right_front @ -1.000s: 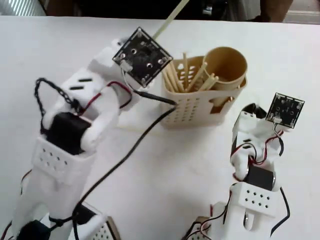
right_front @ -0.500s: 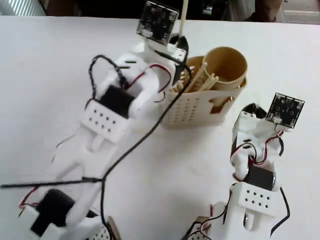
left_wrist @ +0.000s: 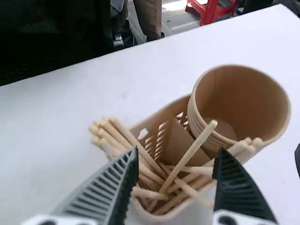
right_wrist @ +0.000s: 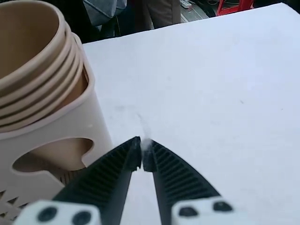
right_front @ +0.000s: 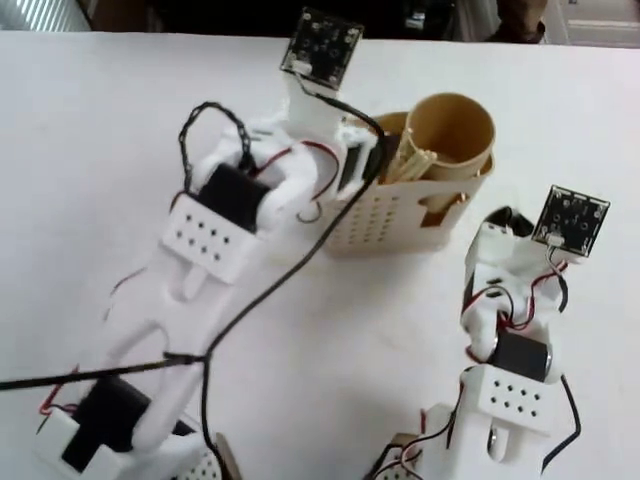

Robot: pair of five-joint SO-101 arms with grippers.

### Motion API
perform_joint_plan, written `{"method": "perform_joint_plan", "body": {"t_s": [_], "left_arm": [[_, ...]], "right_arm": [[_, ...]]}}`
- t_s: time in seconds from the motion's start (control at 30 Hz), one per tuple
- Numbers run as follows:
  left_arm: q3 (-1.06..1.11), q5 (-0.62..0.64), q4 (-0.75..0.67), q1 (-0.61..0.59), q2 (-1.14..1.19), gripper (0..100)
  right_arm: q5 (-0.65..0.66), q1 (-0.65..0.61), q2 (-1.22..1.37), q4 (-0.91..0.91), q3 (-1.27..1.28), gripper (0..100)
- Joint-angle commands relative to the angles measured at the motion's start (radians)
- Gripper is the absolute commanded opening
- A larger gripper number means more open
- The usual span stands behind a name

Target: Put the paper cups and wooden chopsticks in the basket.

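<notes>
Left gripper: jaws apart, empty, hanging right over the basket's slotted end. Chopsticks lie criss-crossed in that end, one leaning toward the cups stacked in the basket's other end.

Judgement: drop looks done. Lift straight up with jaws wide, so no tooth snags the leaning stick.

Black cable crosses the basket's near corner and may catch.

Right gripper: jaws together, empty, just beside the basket's cup end, over the table.

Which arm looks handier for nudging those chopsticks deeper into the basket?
Left, probably: the left end effector hangs open directly above the chopsticks in the basket, while the right end effector sits shut beside the basket.
</notes>
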Motion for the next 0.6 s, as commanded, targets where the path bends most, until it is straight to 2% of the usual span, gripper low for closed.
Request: {"method": "perform_joint_plan", "body": {"t_s": [0.0,0.1,0.3,0.4,0.47,0.57], "left_arm": [[-0.043,-0.112,0.107,-0.033,-0.131,23],[-0.040,-0.281,0.224,-0.073,-0.205,21],[-0.038,-0.697,0.474,-0.196,-0.303,21],[-0.029,-0.847,0.597,-0.254,-0.308,21],[0.055,-0.918,0.623,-0.282,-0.308,21],[0.292,-1.014,0.548,-0.311,-0.308,21]], "right_arm": [[0.009,-0.001,-0.008,-0.021,-0.009,1.8],[0.009,-0.001,-0.008,-0.021,-0.009,1.8],[0.009,-0.001,-0.008,-0.021,-0.009,1.8],[0.009,-0.001,-0.008,-0.021,-0.009,1.8],[0.009,-0.001,-0.008,-0.021,-0.009,1.8],[0.009,-0.001,-0.008,-0.021,-0.009,1.8]]}}
